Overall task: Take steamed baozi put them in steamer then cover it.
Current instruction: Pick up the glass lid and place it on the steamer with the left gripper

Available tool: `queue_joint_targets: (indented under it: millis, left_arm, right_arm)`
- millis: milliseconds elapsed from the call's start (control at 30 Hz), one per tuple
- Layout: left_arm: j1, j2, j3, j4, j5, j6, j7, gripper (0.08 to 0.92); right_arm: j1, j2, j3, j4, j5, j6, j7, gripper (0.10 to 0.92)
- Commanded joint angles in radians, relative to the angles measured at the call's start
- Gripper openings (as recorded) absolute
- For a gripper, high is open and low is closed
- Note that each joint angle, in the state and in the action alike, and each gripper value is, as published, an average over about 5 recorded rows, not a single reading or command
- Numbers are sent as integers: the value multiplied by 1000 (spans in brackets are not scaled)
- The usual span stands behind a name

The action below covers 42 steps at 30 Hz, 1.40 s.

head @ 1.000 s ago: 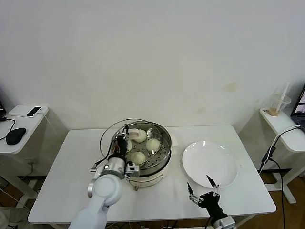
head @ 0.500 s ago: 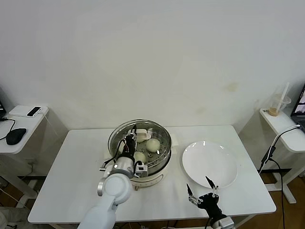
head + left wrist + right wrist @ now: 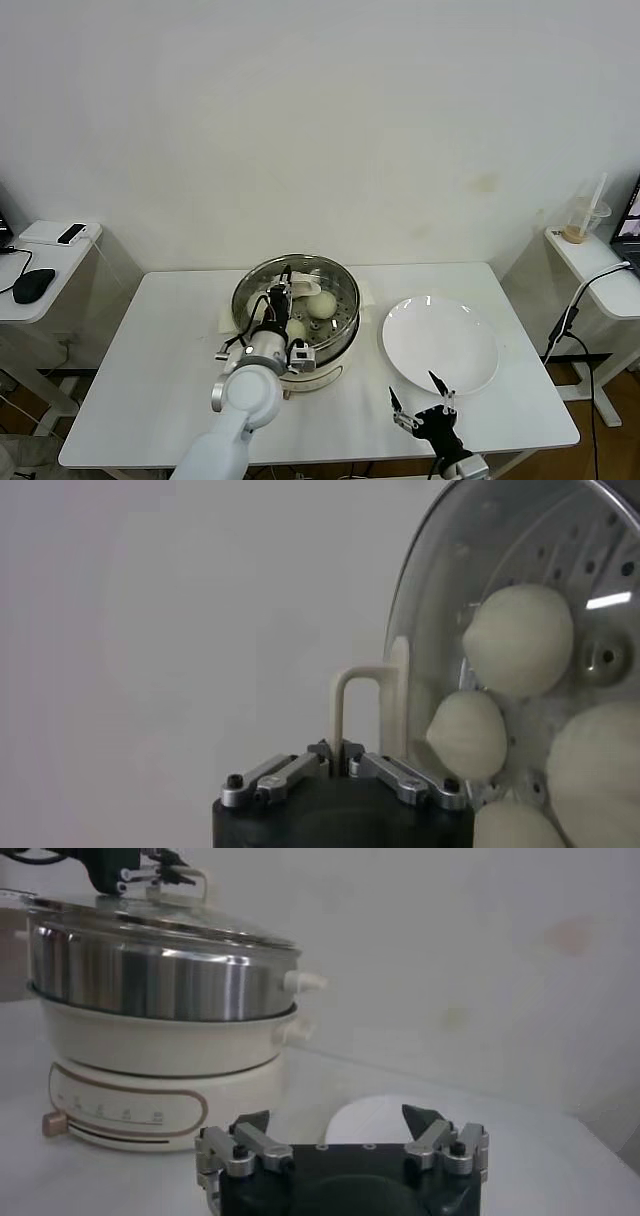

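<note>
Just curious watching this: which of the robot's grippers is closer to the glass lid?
Left. The left gripper is shut on the glass lid's handle over the steamer; the right gripper hangs open near the table's front edge.

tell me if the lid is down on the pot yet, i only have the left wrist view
Observer: Nearly. In the right wrist view the cover lies low across the steamer rim; I cannot tell if it is fully seated.
Operator: is the left claw on the handle
Observer: Yes, the left claw is shut on the cover's handle, over the steamer in the head view.
Operator: where is the other arm
Observer: The right claw is open, near the table's front edge, in front of the white plate.
</note>
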Motion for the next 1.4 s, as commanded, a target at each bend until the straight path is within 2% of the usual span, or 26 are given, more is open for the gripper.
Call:
queue_joint_targets:
  millis: [33,767,967,1133,1400]
  left_arm:
    - [-5,-13,4,12,9,-3,-5,138]
    - [10,-22,-20,24,24,-17,-14,148]
    - [45,-7,-27,-37,16,-18,-15,290]
    - [135,14,-30,-143,3,-31,-28,438]
    - [296,61,-46,-337,-100,-69,-117,663]
  right_arm:
    - [0,-1,-1,-2,0,2,0,823]
    - [-1,-5,-5,-2,-1,2,-5,823]
    - [-3,-5,-7,-3,-3,3,-5,823]
    - [-5,-7,-8,-3,-4,4,-5,823]
    - [-6,-17,-16,-10,-3,8,-5,823]
